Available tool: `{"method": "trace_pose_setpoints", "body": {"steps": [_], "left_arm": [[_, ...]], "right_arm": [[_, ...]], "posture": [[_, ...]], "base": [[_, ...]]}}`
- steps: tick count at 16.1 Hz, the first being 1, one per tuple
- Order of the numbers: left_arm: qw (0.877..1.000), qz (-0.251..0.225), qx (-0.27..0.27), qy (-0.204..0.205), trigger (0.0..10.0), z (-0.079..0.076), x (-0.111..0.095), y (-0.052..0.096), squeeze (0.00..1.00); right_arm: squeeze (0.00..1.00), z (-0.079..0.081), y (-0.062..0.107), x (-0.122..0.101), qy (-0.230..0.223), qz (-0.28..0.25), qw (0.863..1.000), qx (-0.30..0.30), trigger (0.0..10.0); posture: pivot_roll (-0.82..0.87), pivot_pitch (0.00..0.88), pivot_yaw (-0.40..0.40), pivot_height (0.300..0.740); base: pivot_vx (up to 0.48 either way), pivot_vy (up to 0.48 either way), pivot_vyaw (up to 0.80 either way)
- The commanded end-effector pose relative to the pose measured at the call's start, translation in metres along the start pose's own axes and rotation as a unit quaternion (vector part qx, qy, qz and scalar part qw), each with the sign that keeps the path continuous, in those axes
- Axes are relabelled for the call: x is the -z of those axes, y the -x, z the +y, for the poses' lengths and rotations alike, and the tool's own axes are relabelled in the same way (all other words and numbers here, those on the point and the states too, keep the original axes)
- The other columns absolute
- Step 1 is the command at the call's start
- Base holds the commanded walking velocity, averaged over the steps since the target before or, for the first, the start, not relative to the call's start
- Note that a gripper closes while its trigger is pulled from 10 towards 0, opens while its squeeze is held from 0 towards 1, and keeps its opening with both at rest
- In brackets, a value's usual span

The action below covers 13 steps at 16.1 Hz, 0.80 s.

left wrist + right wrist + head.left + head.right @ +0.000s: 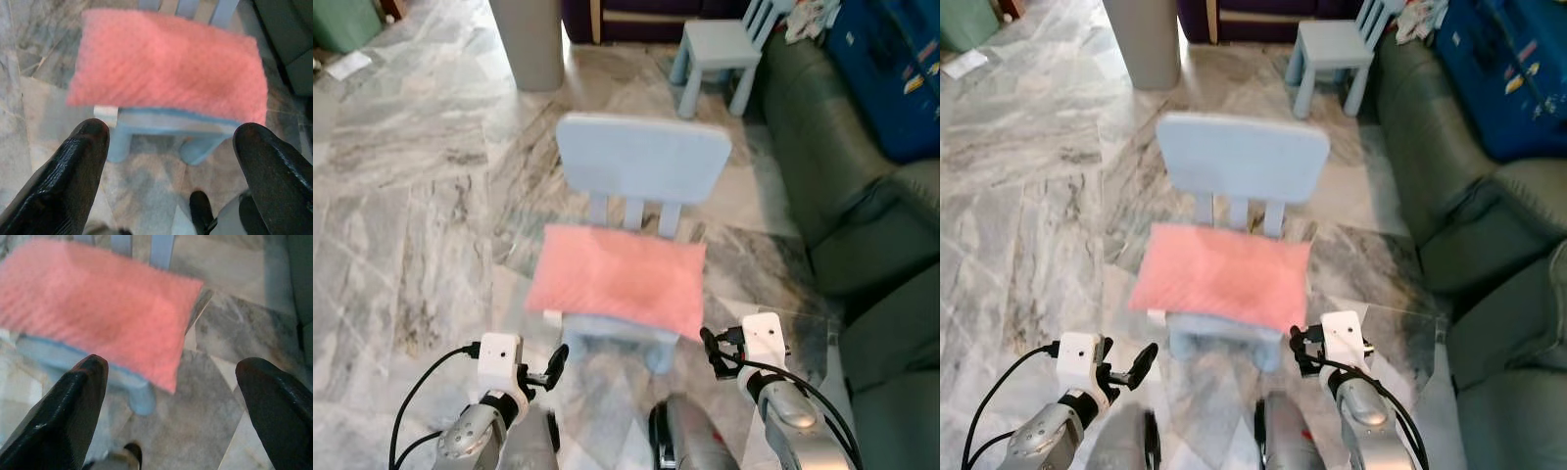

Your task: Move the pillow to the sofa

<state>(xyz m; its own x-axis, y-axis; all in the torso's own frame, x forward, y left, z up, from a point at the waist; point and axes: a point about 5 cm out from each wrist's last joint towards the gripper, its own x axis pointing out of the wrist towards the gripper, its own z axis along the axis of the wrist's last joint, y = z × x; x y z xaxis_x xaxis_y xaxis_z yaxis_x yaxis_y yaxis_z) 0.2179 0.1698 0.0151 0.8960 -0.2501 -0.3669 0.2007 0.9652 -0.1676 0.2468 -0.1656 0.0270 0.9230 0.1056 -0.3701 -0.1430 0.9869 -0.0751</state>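
From the left eye view, the pink pillow [619,277] lies flat on the seat of a small light-blue chair [641,157] standing on the marble floor [421,196]. The dark green sofa [842,166] runs along the robot's right, near the chair. The left gripper [553,370] and right gripper [713,352] are raised just short of the pillow's near edge, apart from it.

The right eye view repeats this, with a second blue chair [1332,49] farther back.

In the left wrist view, the jaws stand wide apart and empty, the pillow ahead between them.

The right wrist view shows the same: jaws spread wide, holding nothing, the pillow's corner ahead.

By my reading, nothing is done yet: grasp, lift and carry to the sofa all remain.
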Motion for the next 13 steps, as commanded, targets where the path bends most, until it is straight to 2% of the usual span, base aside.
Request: {"method": "trace_pose_setpoints", "body": {"steps": [1,6,11,13], "left_arm": [[1.000,0.011,-0.008,0.000,10.0,0.002,0.004,0.003,0.00],[0.999,0.004,-0.033,-0.015,10.0,0.008,0.000,0.002,0.00],[0.992,-0.021,-0.112,-0.045,10.0,0.031,-0.013,0.002,0.00],[0.991,-0.028,-0.119,-0.049,10.0,0.034,-0.016,0.002,0.00]], "right_arm": [[0.00,-0.002,0.004,0.003,-0.001,0.008,1.000,0.004,10.0],[0.00,-0.005,-0.002,-0.001,0.004,0.006,1.000,0.003,10.0],[0.00,-0.006,-0.005,-0.005,0.007,0.003,1.000,0.003,10.0],[0.00,-0.007,-0.007,-0.005,0.007,0.001,1.000,0.004,10.0]], "posture": [[0.00,0.273,-0.008,0.595],[0.01,0.265,-0.013,0.545],[0.01,0.260,-0.011,0.490],[0.01,0.261,-0.010,0.470]], "base": [[0.000,0.000,0.00],[0.000,0.000,0.00],[0.000,0.000,0.00],[0.000,0.000,0.00]]}}
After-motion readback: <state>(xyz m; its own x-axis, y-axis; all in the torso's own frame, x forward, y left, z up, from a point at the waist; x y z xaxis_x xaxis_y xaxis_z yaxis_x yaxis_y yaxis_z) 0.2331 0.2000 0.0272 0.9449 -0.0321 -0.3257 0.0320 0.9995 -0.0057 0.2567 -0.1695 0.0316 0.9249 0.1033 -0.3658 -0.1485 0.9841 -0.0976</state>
